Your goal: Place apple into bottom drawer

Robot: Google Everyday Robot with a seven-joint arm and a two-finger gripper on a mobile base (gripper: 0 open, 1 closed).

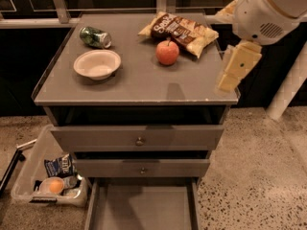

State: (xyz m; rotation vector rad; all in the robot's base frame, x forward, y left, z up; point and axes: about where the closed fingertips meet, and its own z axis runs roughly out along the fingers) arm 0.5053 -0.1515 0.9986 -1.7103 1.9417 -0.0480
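Observation:
The red-orange apple (167, 52) stands upright on the grey cabinet top (144, 83), just in front of a chip bag. The bottom drawer (142, 207) is pulled out at the foot of the cabinet and shows a bare grey floor. My gripper (231, 74), pale yellow under a white wrist, hangs over the cabinet's right edge, to the right of the apple and slightly nearer the front. It holds nothing that I can see.
A white bowl (97, 64) and a green can (95, 37) lying on its side are on the left of the top. A chip bag (181, 31) lies at the back. Two upper drawer fronts (139, 139) are slightly out. A clear bin (48, 181) with snacks stands on the floor at left.

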